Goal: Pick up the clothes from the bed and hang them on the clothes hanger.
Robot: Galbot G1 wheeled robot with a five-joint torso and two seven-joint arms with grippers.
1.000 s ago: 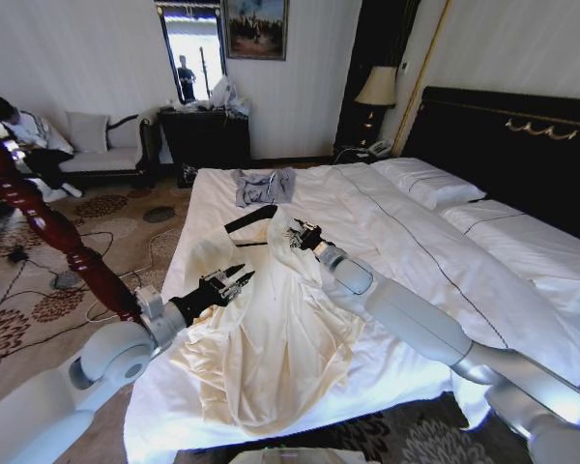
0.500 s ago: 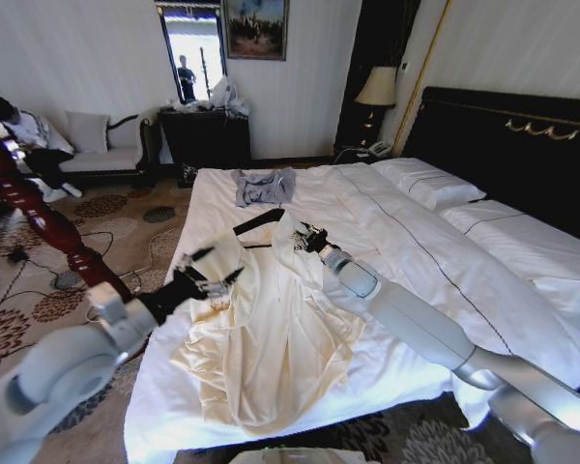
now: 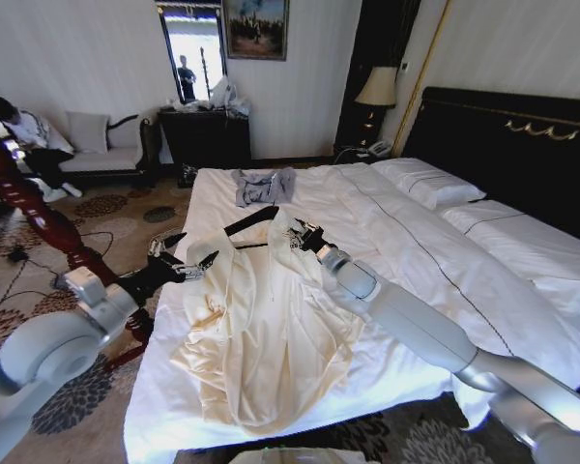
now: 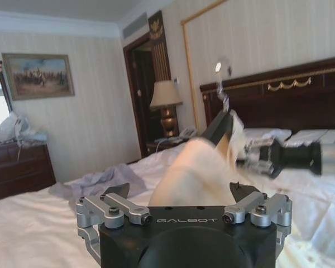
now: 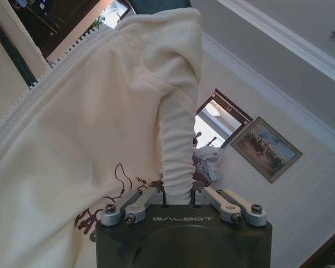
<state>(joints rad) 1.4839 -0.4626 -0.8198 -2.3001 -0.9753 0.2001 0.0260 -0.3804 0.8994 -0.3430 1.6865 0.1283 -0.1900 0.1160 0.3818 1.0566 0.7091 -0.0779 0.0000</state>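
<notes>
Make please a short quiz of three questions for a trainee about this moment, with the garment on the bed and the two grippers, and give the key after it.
1. True or false: the right gripper is shut on a fold of the cream garment.
2. What lies partly under the garment's collar on the bed? A) a black clothes hanger B) a pillow C) a lamp
3. Fill in: the left gripper has its fingers ____ and holds nothing.

Key: 1 true; 2 A; 3 open. The small grey-blue garment lies farther up the bed, apart from the cream one.
</notes>
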